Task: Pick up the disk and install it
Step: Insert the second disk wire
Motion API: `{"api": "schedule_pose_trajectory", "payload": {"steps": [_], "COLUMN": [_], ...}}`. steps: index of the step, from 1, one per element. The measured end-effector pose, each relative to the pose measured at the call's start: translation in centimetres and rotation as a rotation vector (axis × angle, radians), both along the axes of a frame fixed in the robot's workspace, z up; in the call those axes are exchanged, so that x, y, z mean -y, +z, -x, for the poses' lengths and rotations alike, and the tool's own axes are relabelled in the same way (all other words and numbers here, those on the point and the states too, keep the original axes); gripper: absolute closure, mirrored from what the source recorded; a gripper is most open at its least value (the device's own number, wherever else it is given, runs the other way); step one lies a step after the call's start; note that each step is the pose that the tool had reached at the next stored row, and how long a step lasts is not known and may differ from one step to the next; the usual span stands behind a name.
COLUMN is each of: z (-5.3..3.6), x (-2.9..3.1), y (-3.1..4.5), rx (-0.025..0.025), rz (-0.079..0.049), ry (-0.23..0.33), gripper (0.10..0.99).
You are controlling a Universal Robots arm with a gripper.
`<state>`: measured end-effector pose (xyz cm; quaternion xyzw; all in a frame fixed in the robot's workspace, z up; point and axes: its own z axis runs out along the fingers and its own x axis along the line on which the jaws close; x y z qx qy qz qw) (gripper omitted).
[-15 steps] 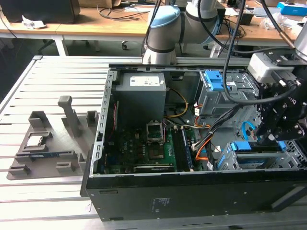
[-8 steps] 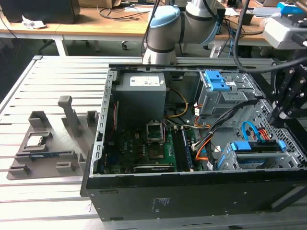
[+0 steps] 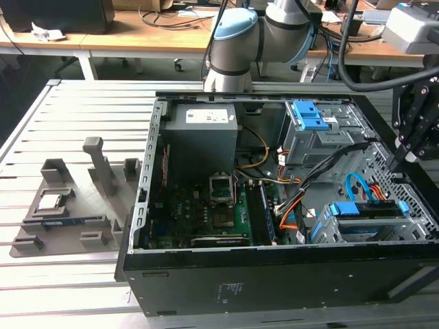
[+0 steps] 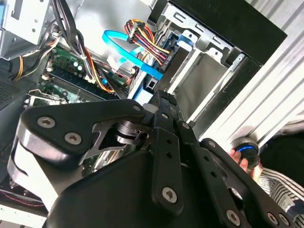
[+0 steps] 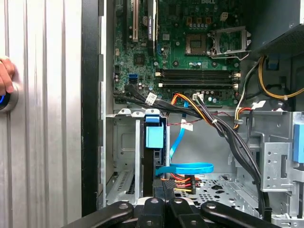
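On the exterior view's left, a grey moulded holder tray (image 3: 68, 205) lies on the slatted metal table (image 3: 62, 116), just beside the open black computer case (image 3: 274, 274). Inside the case, come the green motherboard (image 3: 206, 212), behind it at the back left the grey boxy power supply with a white sticker (image 3: 201, 130), then to the right a grey metal drive cage topped by a blue plastic latch piece (image 3: 309, 113). A bundle of black cables (image 3: 336, 161) and orange and yellow wires run across the middle toward the front bay.

The disk (image 3: 363, 211), a flat drive edged by a bright blue plastic carrier frame, sits in the grey metal bay at the case's near corner on the exterior view's right; in the first wrist view its blue end (image 5: 154, 135) stands in the bay slot, with a light-blue flat data cable (image 5: 185, 167) looping just beside it.

The black gripper (image 3: 405, 154) hangs above that corner of the case, near the disk. I cannot tell whether its fingers are apart or together.

A person's hand (image 5: 5, 76) rests on a round button at the table's edge.
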<state>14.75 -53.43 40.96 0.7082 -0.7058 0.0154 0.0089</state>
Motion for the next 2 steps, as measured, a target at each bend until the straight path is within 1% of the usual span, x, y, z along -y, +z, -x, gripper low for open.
{"api": "schedule_pose_trajectory", "payload": {"steps": [2], "z": [0.00], "x": [0.00], "y": [0.02], "rx": [-0.0001], "rz": [0.000], "ry": [0.000], "gripper": [0.980]}}
